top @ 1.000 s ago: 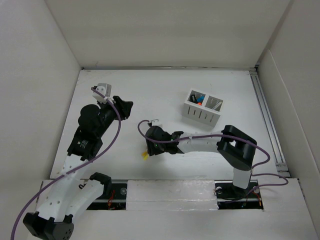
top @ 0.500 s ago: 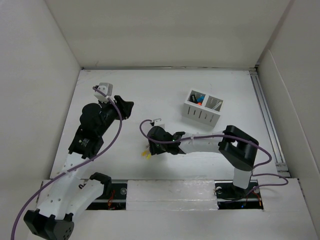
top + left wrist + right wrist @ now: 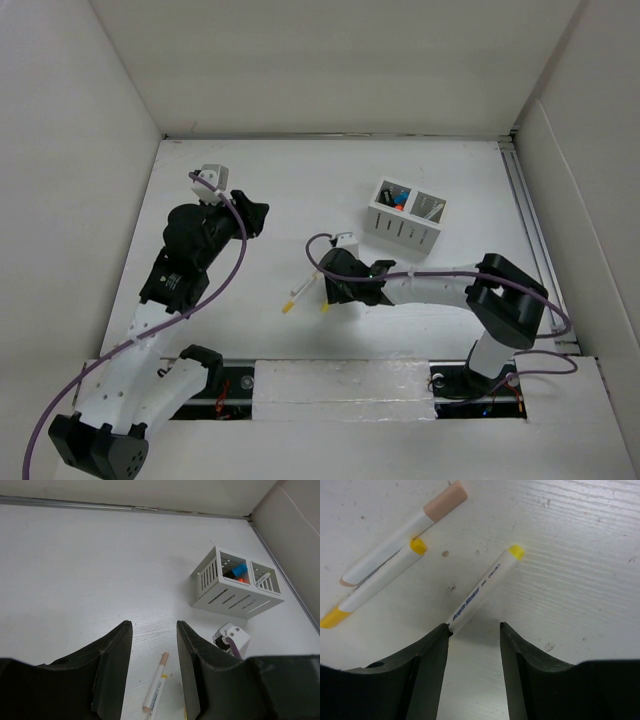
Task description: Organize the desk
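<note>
The desk (image 3: 300, 180) is a broad white tabletop. Three white markers lie near its front middle. A peach-capped marker (image 3: 402, 532) and a yellow-ended marker (image 3: 375, 587) rest side by side. A third marker (image 3: 482, 590), with a yellow cap, points at my right gripper (image 3: 474, 630), and its near end touches the left fingertip. That gripper is open and holds nothing. My left gripper (image 3: 154, 627) hovers above the desk to the left, jaws apart and empty, with the peach-capped marker (image 3: 156, 685) seen below it.
A white slotted organizer (image 3: 405, 217) stands at the right rear of the desk, with blue and orange items in one compartment and a pen in the other. White wall panels enclose the desk. A metal rail (image 3: 530, 230) runs along the right edge.
My right gripper has moved right and slightly back, uncovering the markers on the desk, and its jaws have widened a little. The left arm has hardly moved.
</note>
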`<state>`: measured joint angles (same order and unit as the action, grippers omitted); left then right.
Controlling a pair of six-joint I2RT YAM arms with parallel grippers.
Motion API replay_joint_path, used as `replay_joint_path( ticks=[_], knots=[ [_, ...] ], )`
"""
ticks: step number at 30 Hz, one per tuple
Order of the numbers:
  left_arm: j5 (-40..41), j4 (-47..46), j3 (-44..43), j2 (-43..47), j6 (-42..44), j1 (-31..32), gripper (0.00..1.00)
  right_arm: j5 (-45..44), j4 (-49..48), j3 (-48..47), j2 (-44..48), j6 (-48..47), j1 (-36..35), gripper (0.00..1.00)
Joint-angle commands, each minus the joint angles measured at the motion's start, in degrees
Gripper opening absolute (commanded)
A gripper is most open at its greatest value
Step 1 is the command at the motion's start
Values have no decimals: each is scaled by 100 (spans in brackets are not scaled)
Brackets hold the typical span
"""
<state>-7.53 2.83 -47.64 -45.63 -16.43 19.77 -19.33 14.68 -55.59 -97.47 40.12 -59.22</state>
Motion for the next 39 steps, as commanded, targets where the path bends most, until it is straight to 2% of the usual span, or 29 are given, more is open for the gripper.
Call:
replay_joint_path(
  ticks=[1, 5, 11, 16, 21, 25, 33, 39],
  knots=[
    [-47, -239, -123, 19, -1, 9, 37, -176, 220, -4, 334, -153, 156, 51],
    [-134, -221, -158, -26, -1, 9, 37, -18, 2, -39, 509, -223, 446, 49],
    [-125, -213, -141, 10, -10, 9, 36, 192, -210, -206, 124, -232, 842, 49],
    [-82, -248, -114, 80, -27, 9, 36, 202, -158, -531, -307, -294, 842, 49],
    [-144, -239, -97, 133, -27, 9, 36, 150, -115, -611, -360, -312, 719, 49],
    [-204, -248, -114, 80, -36, 9, 36, 53, -70, -549, -150, -285, 719, 46],
    [-214, -239, -114, 98, -36, 9, 36, -150, -140, -593, 342, -373, 544, 49],
    [-214, -239, -114, 106, -36, 9, 36, 79, -228, -786, -149, -391, 543, 52]
  ],
)
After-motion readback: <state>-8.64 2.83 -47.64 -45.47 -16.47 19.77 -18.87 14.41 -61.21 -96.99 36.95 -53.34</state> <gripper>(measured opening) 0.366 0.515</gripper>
